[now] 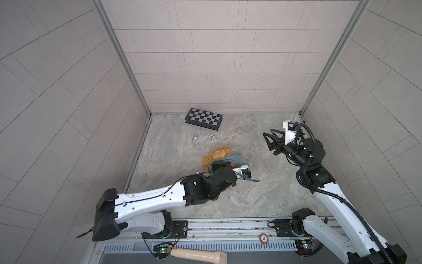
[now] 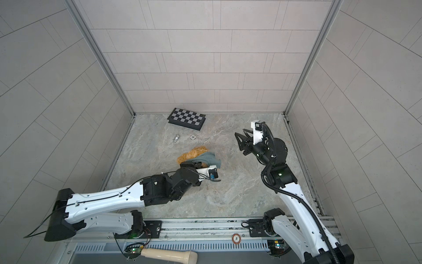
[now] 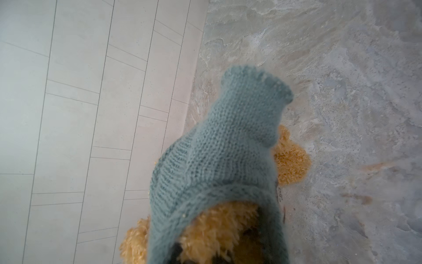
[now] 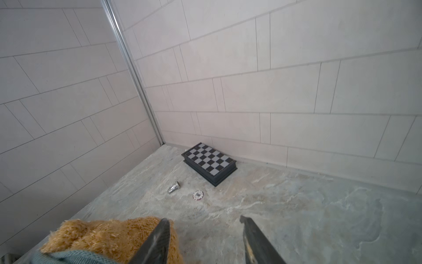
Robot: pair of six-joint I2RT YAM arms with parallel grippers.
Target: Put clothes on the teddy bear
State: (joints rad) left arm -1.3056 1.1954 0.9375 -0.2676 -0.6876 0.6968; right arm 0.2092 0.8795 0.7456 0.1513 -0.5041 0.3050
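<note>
- Teddy bear (image 1: 218,154) lies on the bench (image 1: 251,196), a blue-green sweater (image 1: 238,158) partly over it.
- Left claw (image 1: 217,164) is pressed together at the sweater.
- Right claw (image 4: 204,219) is spread, empty and raised.

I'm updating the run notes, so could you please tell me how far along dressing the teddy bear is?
Done: the sweater covers part of the teddy bear. In hand: the left gripper is shut at the hem, apparently holding it; the right gripper is open and empty. Remaining: bare fur shows beyond the knit, and one sleeve has no paw at its cuff, so an arm likely still needs threading.
</note>
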